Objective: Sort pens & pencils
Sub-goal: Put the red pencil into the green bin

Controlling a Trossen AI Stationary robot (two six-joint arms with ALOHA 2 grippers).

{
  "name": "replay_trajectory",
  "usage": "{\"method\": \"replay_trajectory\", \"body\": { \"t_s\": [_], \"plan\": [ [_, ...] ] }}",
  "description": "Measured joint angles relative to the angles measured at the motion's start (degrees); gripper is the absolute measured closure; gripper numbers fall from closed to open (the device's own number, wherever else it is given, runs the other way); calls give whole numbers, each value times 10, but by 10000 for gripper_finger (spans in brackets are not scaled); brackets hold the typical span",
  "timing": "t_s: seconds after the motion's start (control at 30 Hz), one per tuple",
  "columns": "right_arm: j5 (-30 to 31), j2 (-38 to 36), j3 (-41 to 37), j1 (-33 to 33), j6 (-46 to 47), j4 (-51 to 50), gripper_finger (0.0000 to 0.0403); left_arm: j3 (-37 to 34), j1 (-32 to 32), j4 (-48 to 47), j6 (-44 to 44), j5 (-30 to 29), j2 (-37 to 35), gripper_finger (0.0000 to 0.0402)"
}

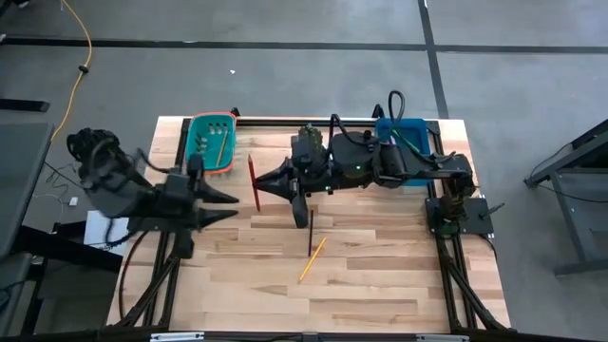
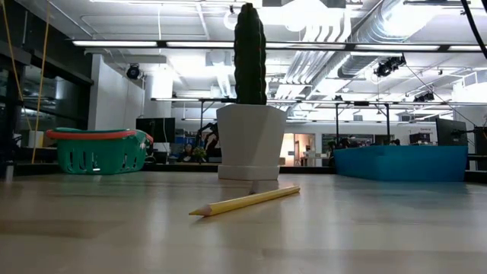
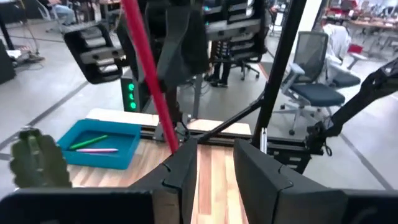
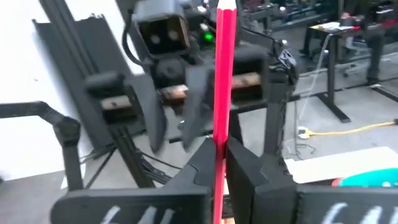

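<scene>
A red pencil (image 1: 254, 182) hangs above the table's middle, with my right gripper (image 1: 262, 183) shut on it. My left gripper (image 1: 234, 205) stands open just left of it, fingertips (image 3: 186, 163) close to the pencil's lower end (image 3: 173, 144) without touching. A yellow pencil (image 1: 312, 259) and a dark pencil (image 1: 310, 233) lie flat on the table. The green basket (image 1: 211, 142) holds one pencil (image 1: 219, 147). A green pen (image 3: 88, 142) and a pink pen (image 3: 96, 150) lie in the blue bin (image 3: 99, 146). My right gripper pinches the red pencil about mid-length (image 4: 219, 140) between its two fingers. The fingers are level, come from the table's right and lie across the pencil. The pencil is clear of the table and slants, its pointed end (image 4: 227, 5) up.
A white pot with a cactus (image 2: 251, 141) stands mid-table, behind the yellow pencil (image 2: 247, 202). The green basket (image 2: 99, 152) is at the far left and the blue bin (image 2: 399, 162) at the far right, partly under my right arm. The near half of the table is bare wood but for the two loose pencils.
</scene>
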Motion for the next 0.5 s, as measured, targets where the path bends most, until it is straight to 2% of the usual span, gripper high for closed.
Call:
{"method": "replay_trajectory", "body": {
  "t_s": [0.13, 0.5],
  "plan": [
    [-11, 0, 0, 10, -4, 16, 396, -1, 40, 14, 1, 52, 1, 307],
    [-11, 0, 1, 18, -13, 15, 396, 0, 48, 31, 13, 60, 2, 307]
  ]
}}
